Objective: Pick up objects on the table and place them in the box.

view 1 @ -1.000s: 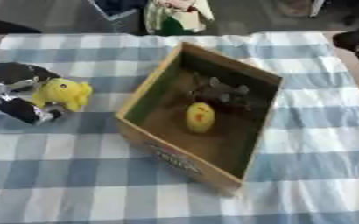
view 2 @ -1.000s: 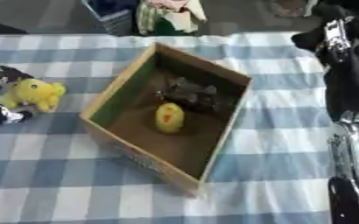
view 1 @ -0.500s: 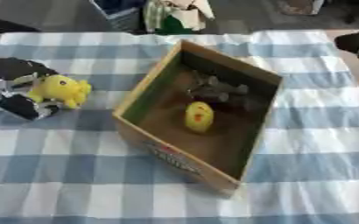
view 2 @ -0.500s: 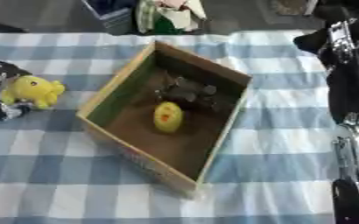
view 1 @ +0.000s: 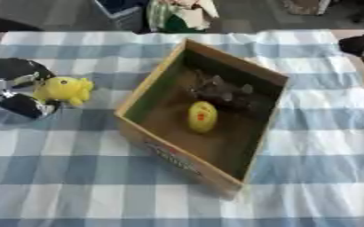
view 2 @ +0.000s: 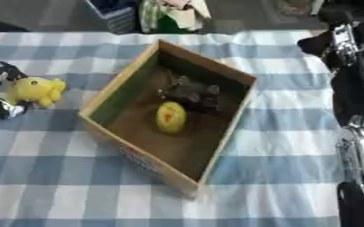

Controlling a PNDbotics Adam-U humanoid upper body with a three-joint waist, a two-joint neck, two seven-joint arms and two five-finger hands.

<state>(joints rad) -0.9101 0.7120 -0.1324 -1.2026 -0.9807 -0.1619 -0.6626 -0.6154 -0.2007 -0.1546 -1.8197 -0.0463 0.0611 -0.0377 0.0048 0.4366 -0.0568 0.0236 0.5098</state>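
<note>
A yellow plush toy [view 1: 63, 89] rests at the left of the table, with my left hand [view 1: 16, 87] curled round it from the left. The open cardboard box [view 1: 146, 146] lies askew in the middle of the checked cloth. Inside it are a yellow oval toy [view 1: 202, 116] and a dark lumpy toy [view 1: 221, 91]. My right arm [view 2: 352, 84] runs down the right edge of the right eye view. The right hand [view 2: 334, 34] shows dark at the upper right; whether it is open or shut is unclear.
The table wears a blue and white checked cloth [view 1: 76, 177]. Beyond the far edge stand a dark bin [view 1: 123, 9] and a green and white bag [view 1: 177, 13]. The box's near right corner [view 1: 230, 184] points towards me.
My left hand and the yellow plush toy have hardly moved. The box and its contents have not moved.
</note>
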